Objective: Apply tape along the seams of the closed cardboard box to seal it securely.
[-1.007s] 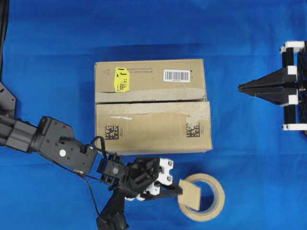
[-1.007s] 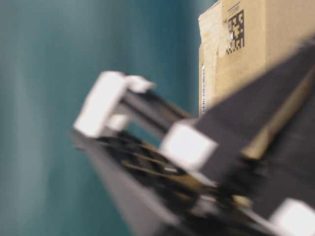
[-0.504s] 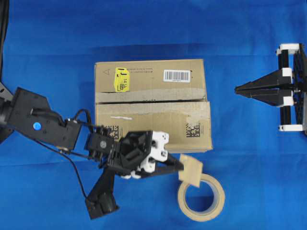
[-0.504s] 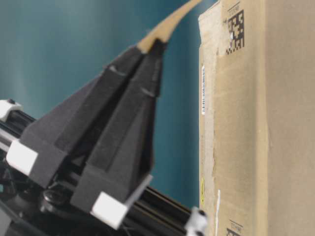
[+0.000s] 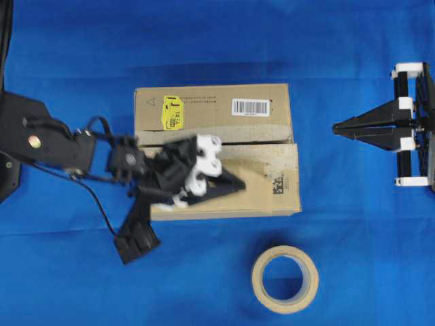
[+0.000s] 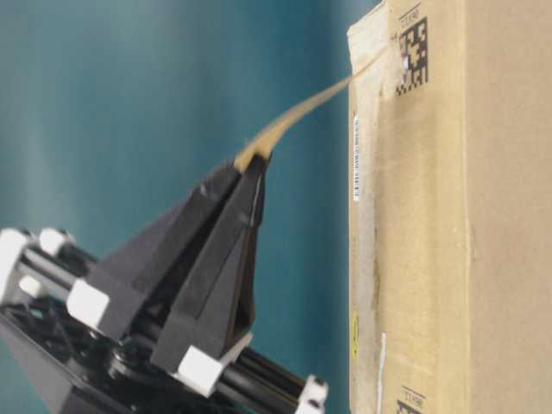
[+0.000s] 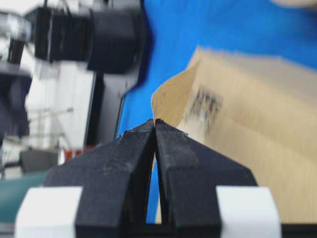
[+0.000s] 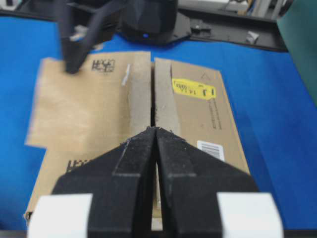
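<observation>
The left gripper (image 5: 239,183) pinches the tape (image 6: 297,116) above the cardboard box (image 5: 231,193); the right gripper (image 5: 338,127) idles, fingers closed and empty. The strip may fold or miss the seams (image 5: 217,142).

box top (image 5: 258,183): left gripper (image 5: 239,183) over it | right side: open cloth (image 5: 319,170)

Brown cardboard box (image 5: 224,119); yellow sticker (image 5: 172,113); tan tape (image 6: 297,116); blue table cover (image 5: 353,61); beige tape roll (image 5: 285,279).
</observation>
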You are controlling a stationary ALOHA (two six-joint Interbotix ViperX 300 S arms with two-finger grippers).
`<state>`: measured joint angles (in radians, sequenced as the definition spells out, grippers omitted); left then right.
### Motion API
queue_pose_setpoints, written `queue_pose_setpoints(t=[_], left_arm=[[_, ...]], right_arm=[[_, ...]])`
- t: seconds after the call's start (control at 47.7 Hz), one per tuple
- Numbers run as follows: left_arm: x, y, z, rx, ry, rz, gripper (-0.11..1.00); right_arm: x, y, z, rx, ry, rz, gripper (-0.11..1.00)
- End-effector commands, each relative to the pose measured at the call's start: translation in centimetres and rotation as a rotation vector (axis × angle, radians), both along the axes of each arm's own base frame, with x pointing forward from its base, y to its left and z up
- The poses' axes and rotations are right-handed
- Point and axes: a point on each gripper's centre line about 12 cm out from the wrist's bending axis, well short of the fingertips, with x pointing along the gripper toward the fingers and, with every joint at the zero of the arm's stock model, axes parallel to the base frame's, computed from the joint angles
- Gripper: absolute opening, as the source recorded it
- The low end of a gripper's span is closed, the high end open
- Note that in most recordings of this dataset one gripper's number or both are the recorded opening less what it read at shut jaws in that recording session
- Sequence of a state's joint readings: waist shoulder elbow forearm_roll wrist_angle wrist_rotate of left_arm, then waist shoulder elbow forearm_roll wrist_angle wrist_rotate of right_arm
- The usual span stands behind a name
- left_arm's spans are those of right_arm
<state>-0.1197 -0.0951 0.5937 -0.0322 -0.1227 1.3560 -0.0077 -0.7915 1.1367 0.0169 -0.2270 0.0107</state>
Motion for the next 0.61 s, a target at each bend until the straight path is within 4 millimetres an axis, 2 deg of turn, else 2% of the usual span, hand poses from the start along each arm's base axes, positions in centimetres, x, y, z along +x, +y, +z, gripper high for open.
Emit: queue_pose_setpoints(t=[0.0, 0.168, 0.587], left_arm=[[-0.7, 1.3, 1.8, 0.002, -0.051, 0.028, 0.0], [-1.4, 3.7, 1.5, 0.011, -0.039, 0.085, 0.0], [-1.8, 4.2, 0.7, 0.018, 0.022, 0.096, 0.0]], right_arm=[[0.2, 0.0, 0.8, -0.003, -0.018, -0.001, 0.02], [0.2, 0.0, 0.7, -0.012, -0.018, 0.001, 0.02], [0.2, 0.0, 0.7, -0.02, -0.017, 0.003, 0.02]])
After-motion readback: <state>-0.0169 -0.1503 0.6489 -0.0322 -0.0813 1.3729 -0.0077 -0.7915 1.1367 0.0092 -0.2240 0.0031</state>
